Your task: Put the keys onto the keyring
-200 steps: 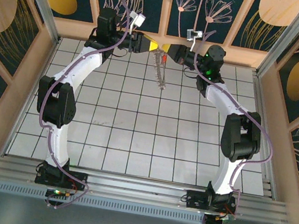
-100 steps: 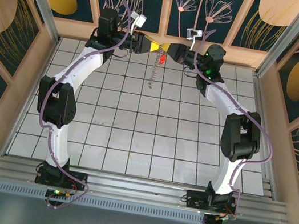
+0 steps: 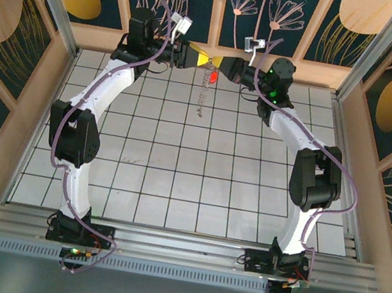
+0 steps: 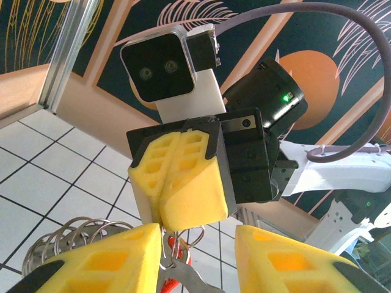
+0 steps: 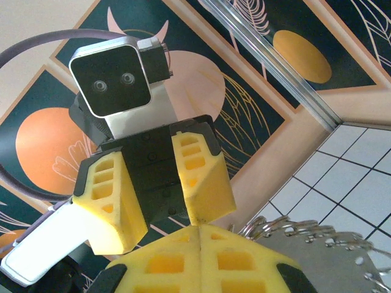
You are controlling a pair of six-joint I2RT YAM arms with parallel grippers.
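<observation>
Top view: the left pincer (image 3: 200, 58) and right pincer (image 3: 222, 65), both with yellow plastic fingers, meet nose to nose over the far edge of the white gridded bench (image 3: 175, 181). The tiny key with a red plastic head (image 3: 212, 79) sits just below the right pincer's tip. The silvery chain-rimmed keyring loop (image 3: 203, 101) hangs down from there.

Left wrist: left pincer (image 4: 198, 244) is released, fingers apart. Right pincer (image 4: 177, 217) is clenched, its tip just above that gap. Small wire rings and the key (image 4: 185, 268) sit right under the right pincer's tip. Keyring (image 4: 67, 235) is left of it. Can't tell what exactly is pinched.

Right wrist: right pincer (image 5: 200, 235) has its fingers pressed together. Left pincer (image 5: 160, 232) faces it, jaws spread. Keyring (image 5: 293, 231) is just right of the right pincer's tip.
</observation>
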